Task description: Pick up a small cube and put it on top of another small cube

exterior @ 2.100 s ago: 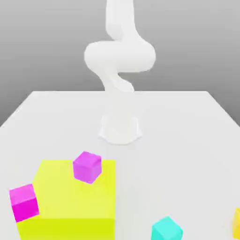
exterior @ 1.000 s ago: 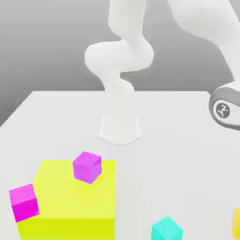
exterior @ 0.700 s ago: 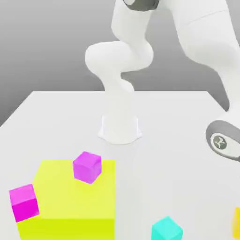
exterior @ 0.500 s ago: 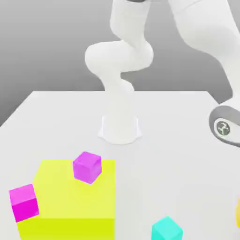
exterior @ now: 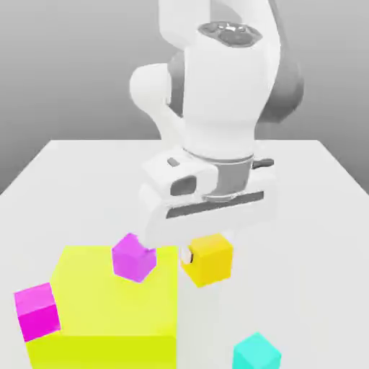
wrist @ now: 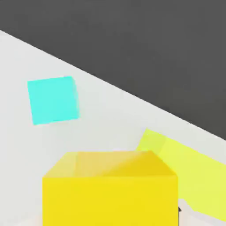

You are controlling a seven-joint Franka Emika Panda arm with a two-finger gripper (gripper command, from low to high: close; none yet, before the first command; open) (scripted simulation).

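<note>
My pincer [exterior: 205,254] is clenched on the small cube [exterior: 209,259], carried in the air off the table [exterior: 303,216]; the hand view has that cube [wrist: 110,187] right in front of the camera. What the next move turns on, as I judge it: the magenta cube [exterior: 133,256] on the big yellow block [exterior: 108,310] lies at 9 o'clock of my load in the exterior view, just beside it. The cyan cube [exterior: 256,353] sits lower on the table at about 5 o'clock, further off. A second magenta cube [exterior: 36,310] is at 8 o'clock, well apart. The cube is square, so no long axis matters.
</note>
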